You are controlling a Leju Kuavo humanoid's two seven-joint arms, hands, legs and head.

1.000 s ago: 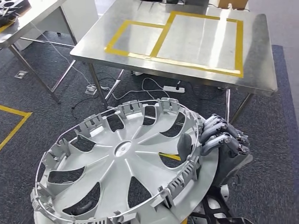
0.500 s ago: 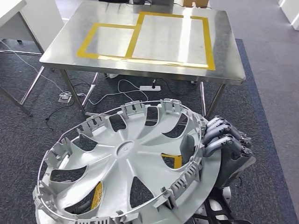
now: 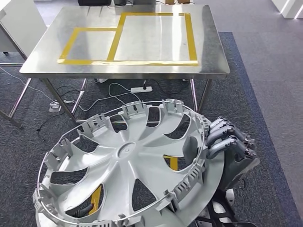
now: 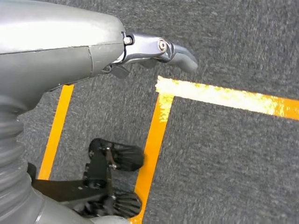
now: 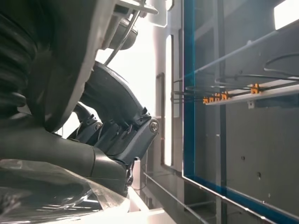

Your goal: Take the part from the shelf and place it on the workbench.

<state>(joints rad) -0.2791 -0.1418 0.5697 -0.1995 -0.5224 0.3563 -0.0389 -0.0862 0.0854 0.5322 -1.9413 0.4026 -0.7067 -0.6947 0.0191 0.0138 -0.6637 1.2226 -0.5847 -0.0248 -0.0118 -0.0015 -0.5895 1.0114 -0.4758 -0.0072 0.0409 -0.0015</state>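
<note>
Hubcap (image 3: 125, 165) sits low in front of the robot, right hand (image 3: 228, 144) with fingers (image 3: 218, 137) curled over its rim; left hand (image 4: 63, 51) hangs low over the floor, empty. Worktop (image 3: 210, 56) well ahead, nothing inside its yellow tape boxes (image 3: 125, 61). Risks: wide cover clips the worktop edge, or slips from that one-sided rim hold.

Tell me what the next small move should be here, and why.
Probably keep stepping toward the workbench: the hubcap is held at its rim by the right hand, still short of the table edge, and the yellow-taped area lies bare ahead.
</note>
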